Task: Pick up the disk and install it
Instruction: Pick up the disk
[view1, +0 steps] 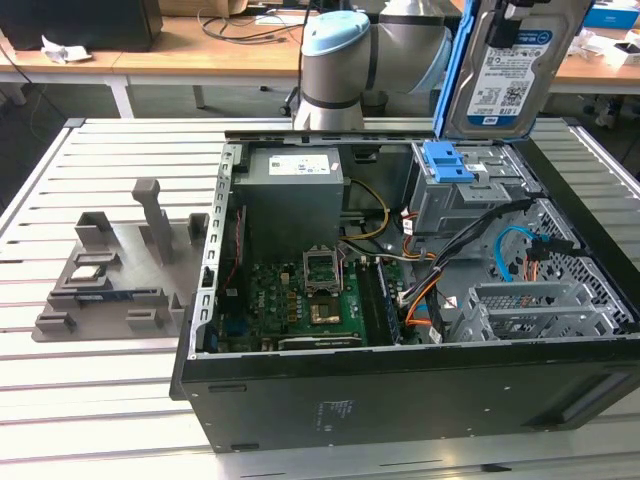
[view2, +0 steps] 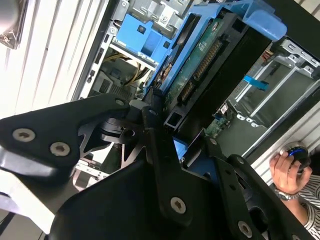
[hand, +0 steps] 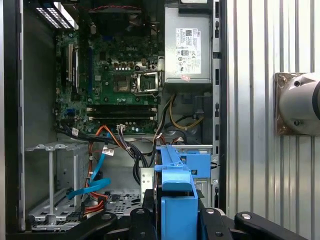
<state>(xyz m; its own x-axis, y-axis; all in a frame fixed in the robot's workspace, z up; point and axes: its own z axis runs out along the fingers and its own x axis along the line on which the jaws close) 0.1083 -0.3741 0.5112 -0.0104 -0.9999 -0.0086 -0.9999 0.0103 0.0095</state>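
The disk (view1: 505, 75) is up in the air, clamped on edge in the gripper (view2: 172, 127), its blue rails out to either side. It is held high, I'd say, to clear the case wall. Right beneath it waits the blue-latched drive bay (view1: 447, 162) inside the open computer case (view1: 400, 390). Farther off lie the motherboard (hand: 120, 75) and the power supply (hand: 187, 47).

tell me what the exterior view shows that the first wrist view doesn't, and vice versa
Exterior view adds the label face of the disk, raised above the case, and a grey fixture beside it. First wrist view adds the gripper clamping the disk by its flat faces. Both share the power supply and motherboard.
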